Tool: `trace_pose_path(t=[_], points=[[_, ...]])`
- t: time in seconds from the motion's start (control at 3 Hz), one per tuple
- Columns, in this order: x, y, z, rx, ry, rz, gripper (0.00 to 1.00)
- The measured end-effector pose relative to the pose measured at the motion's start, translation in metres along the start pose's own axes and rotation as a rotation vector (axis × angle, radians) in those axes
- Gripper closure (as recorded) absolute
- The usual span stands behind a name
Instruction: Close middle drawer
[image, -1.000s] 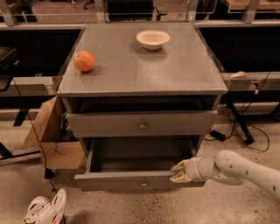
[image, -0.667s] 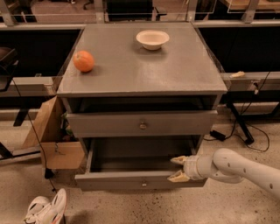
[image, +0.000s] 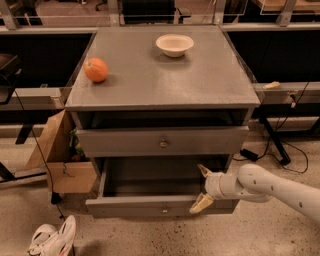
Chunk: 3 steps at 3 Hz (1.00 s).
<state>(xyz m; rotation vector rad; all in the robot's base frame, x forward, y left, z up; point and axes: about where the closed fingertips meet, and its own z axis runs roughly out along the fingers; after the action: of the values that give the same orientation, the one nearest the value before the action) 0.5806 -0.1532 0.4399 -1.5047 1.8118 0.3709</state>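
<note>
At the cabinet's (image: 165, 85) lower front, the middle drawer (image: 135, 205) is pulled well out; only its bare grey floor is seen inside. The gripper (image: 201, 187) is held at the drawer's right front corner, fingers spread, nothing grasped. On top, a bowl (image: 174, 44) and an orange (image: 95, 69) are set well apart. An open cardboard box (image: 57, 165) is parked just left; shoes (image: 50, 240) are left on the floor.

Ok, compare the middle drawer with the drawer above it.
The middle drawer is pulled far out, its inside showing; the upper drawer sits much further in, only a dark strip of its inside visible. The gripper is at the middle drawer's front, near the right end, open with one finger either side of the panel; nothing touches the upper drawer. Both are grey, with flat fronts, each with a small round knob at centre.
</note>
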Motion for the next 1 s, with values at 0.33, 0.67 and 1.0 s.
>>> trace_pose_path(t=[0.33,0.67,1.0], points=[[0.007,-0.006,0.001,0.012,-0.010,-0.009,0.00],[0.009,-0.015,-0.001,0.045,-0.008,-0.038,0.15],[0.008,-0.019,-0.004,0.067,-0.014,-0.057,0.38]])
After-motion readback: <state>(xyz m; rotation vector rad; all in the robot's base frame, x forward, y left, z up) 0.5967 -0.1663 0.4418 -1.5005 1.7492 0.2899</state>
